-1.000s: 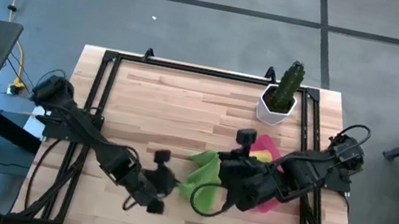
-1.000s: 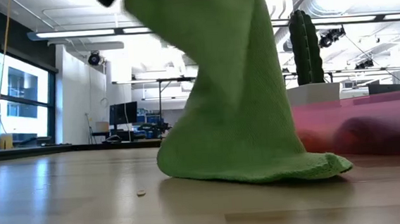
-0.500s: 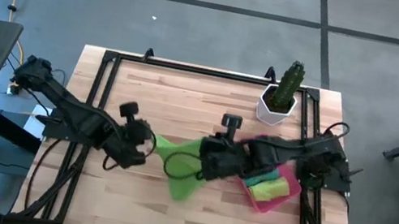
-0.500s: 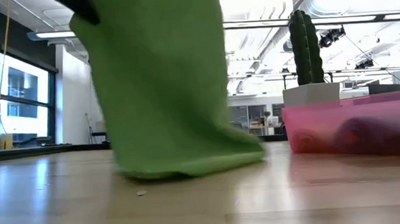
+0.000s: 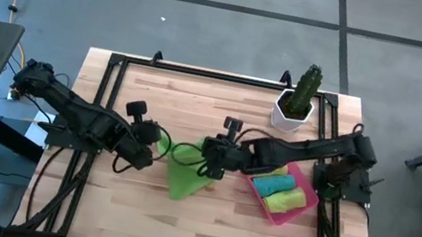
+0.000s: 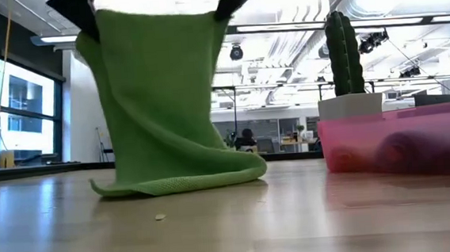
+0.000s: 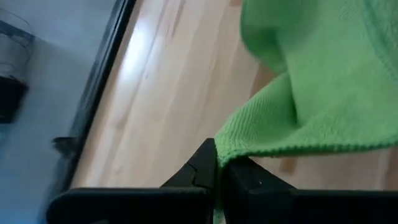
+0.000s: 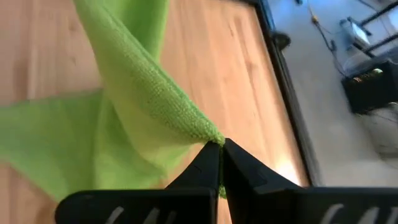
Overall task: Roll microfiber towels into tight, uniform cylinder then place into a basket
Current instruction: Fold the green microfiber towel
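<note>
Sitting in basket (image 5: 303, 206): three rolled towels (image 5: 279, 192).

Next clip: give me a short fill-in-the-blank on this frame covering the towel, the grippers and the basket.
1. The lime green towel hangs from ____ grippers, the left gripper and the right gripper.
2. Its lower edge rests on the ____.
3. The pink basket already holds rolled towels and sits in front of the potted ____.

Missing words: two; table; cactus
</note>
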Controlling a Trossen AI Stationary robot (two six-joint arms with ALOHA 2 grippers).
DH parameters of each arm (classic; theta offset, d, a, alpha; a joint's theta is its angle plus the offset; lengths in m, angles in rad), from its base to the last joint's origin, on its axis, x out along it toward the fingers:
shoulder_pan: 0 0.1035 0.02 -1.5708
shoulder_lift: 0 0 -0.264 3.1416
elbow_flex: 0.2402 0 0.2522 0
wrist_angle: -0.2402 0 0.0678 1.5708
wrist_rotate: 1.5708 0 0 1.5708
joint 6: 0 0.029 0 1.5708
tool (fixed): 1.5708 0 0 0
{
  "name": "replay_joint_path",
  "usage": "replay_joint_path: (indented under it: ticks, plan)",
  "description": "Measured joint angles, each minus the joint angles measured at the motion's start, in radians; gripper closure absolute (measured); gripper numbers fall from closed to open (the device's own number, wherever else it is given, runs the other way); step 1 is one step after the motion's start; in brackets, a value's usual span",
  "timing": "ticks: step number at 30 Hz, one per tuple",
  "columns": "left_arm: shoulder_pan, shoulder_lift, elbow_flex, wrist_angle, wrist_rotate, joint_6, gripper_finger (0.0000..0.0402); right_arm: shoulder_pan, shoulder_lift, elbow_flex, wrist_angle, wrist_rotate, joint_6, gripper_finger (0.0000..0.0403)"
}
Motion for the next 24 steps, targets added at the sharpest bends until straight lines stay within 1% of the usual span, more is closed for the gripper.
replay_joint_path:
  ticks: [2,4,6,9,12,16,18,19,21,22,24]
  plan:
    - [0.006,-0.007,0.000,-0.052,-0.014,0.031,0.0401,-0.020,-0.051,-0.109,0.145,-0.024,-0.022,0.0403]
    - [0.019,-0.008,0.001,-0.104,-0.049,0.053,0.0401,-0.054,-0.100,-0.196,0.277,-0.039,-0.082,0.0403]
    - [0.043,-0.006,0.000,-0.163,-0.099,0.062,0.0401,-0.099,-0.146,-0.268,0.363,-0.038,-0.150,0.0403]
    - [0.098,-0.007,0.000,-0.231,-0.188,0.063,0.0401,-0.175,-0.188,-0.340,0.462,-0.036,-0.209,0.0403]
    - [0.169,-0.007,0.000,-0.263,-0.275,0.073,0.0401,-0.242,-0.203,-0.358,0.536,-0.035,-0.298,0.0403]
    - [0.265,-0.012,0.000,-0.269,-0.421,0.136,0.0401,-0.306,-0.206,-0.319,0.648,-0.035,-0.447,0.0403]
    - [0.306,-0.016,0.001,-0.269,-0.500,0.150,0.0401,-0.329,-0.206,-0.292,0.701,-0.022,-0.459,0.0403]
    - [0.323,-0.020,0.001,-0.268,-0.520,0.142,0.0401,-0.338,-0.206,-0.281,0.711,-0.012,-0.426,0.0403]
    - [0.344,-0.026,0.001,-0.268,-0.520,0.106,0.0401,-0.349,-0.207,-0.262,0.684,-0.017,-0.314,0.0402]
    - [0.350,-0.029,0.001,-0.268,-0.494,0.095,0.0401,-0.351,-0.208,-0.260,0.655,-0.048,-0.266,0.0402]
    - [0.350,-0.031,0.001,-0.267,-0.403,0.065,0.0401,-0.347,-0.205,-0.265,0.568,-0.149,-0.219,0.0403]
